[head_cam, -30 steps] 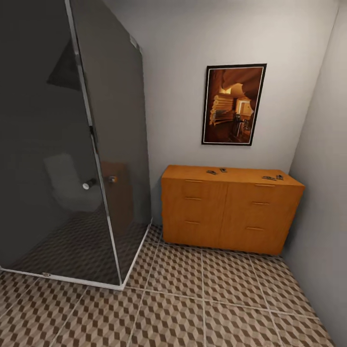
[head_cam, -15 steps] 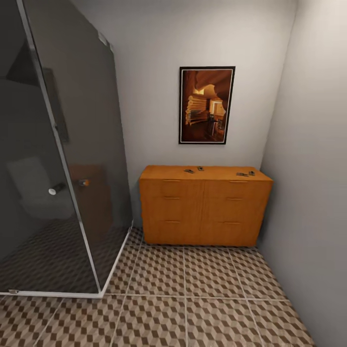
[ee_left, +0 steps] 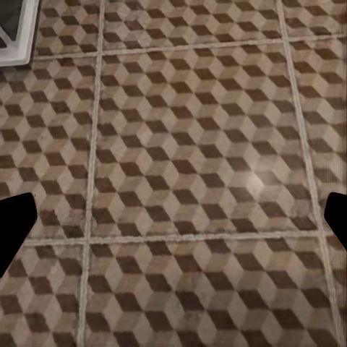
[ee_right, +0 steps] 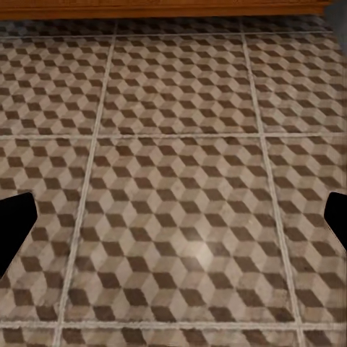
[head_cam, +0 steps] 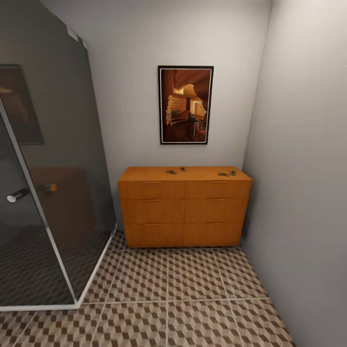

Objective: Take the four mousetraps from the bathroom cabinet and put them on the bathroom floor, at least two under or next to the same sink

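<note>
On the cabinet [head_cam: 184, 208] top across the floor [head_cam: 193, 299], four mousetraps [head_cam: 171, 172] are lying well apart from both grippers, left gripper [ee_left: 173, 217] and right gripper [ee_right: 173, 217] hanging wide open, empty.

A: Looking down over floor [ee_right: 181, 202]. Tiled in large squares, printed with brown, beige and white cubes, pale grout lines between.

B: Gripper?

A: Right gripper [ee_right: 173, 224] seen as two black fingertips [ee_right: 14, 228], one at each side edge of the picture. Spread wide apart, nothing between them, bare tiles in the gap.

B: Contact with floor?

A: Cannot tell. No shadow to judge by. Faint pale sheen on one tile between the tips.

B: Anything past the tiles?

A: Orange-brown wooden strip along the far edge, base of cabinet [ee_right: 181, 7], meeting the floor. Grey patch of wall [ee_right: 338, 9] in the corner beside it.
</note>
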{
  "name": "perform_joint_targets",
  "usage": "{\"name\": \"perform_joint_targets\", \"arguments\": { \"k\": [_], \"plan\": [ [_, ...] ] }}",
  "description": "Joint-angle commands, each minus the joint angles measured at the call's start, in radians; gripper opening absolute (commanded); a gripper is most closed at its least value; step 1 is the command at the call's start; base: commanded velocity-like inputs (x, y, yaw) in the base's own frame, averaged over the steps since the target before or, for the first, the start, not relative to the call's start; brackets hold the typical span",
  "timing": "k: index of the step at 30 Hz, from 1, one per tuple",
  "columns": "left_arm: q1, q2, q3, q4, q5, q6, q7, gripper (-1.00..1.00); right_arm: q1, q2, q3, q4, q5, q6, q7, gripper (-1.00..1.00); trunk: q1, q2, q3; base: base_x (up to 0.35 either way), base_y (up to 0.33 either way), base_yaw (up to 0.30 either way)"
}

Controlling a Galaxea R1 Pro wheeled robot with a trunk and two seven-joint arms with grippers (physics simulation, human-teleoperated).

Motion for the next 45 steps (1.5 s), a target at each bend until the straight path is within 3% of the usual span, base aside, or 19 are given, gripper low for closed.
{"name": "perform_joint_targets", "arguments": {
  "k": [1,27,40,45],
  "plan": [
    [0.000,0.000,0.001,-0.001,0.000,-0.002,-0.001,1.00,-0.001,0.000,0.000,0.000,0.003,-0.003,0.000,1.00,0.000,0.000,-0.001,0.224,-0.090,-0.008],
    [0.000,0.000,0.001,-0.001,0.000,-0.002,-0.001,1.00,0.000,-0.002,-0.002,0.000,0.004,-0.004,0.001,1.00,0.000,0.000,-0.001,0.277,-0.016,-0.001],
    [0.000,0.000,-0.001,0.001,0.000,-0.003,-0.002,1.00,0.000,-0.005,-0.002,0.000,0.006,-0.004,0.001,1.00,0.000,0.000,-0.001,0.030,-0.006,0.000],
    [0.002,0.009,0.002,0.010,0.000,0.004,-0.001,1.00,0.002,0.014,0.002,-0.018,0.002,-0.003,-0.005,1.00,0.000,0.000,-0.001,0.000,0.000,0.000]
  ]
}}
